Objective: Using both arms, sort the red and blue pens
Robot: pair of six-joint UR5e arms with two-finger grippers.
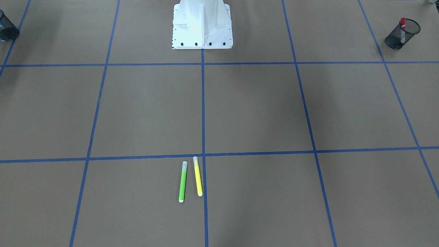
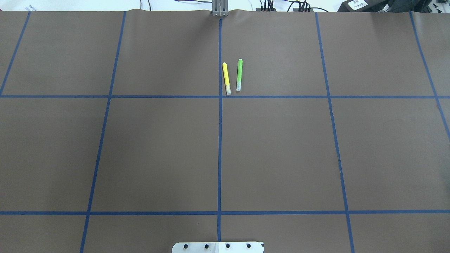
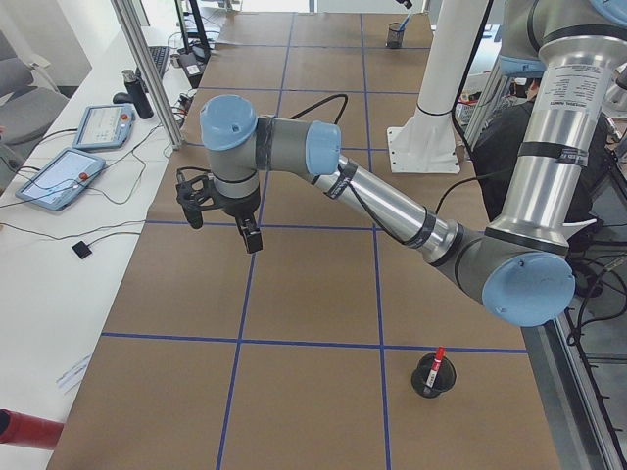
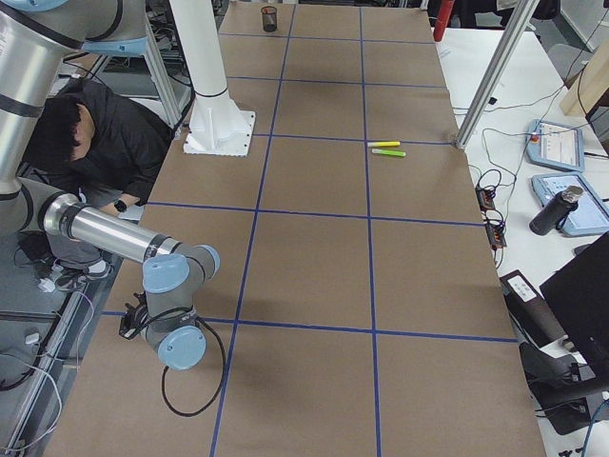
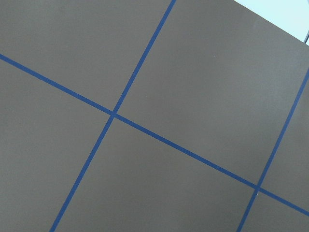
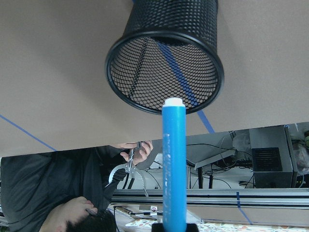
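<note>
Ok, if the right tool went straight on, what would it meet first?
Likely the black mesh cup: the right tool has its blue pen pointing toward the cup's open mouth, though depth is unclear.

A robotics lab: a wide tabletop (image 2: 158, 151) wrapped in brown paper and ruled into squares with blue tape carries a white metal base pedestal (image 1: 202, 27), and a grey and silver jointed robot arm with pale blue joint caps (image 3: 392, 211) reaches over it. On a white side bench (image 3: 39, 264) lie grey tablet-like control pendants with screens (image 3: 59, 178) amid trailing black cables. A bare aluminium frame post (image 4: 495, 71) rises at the tabletop's edge, and a person in a dark jacket (image 4: 105, 143) crouches beside the rig.
</note>
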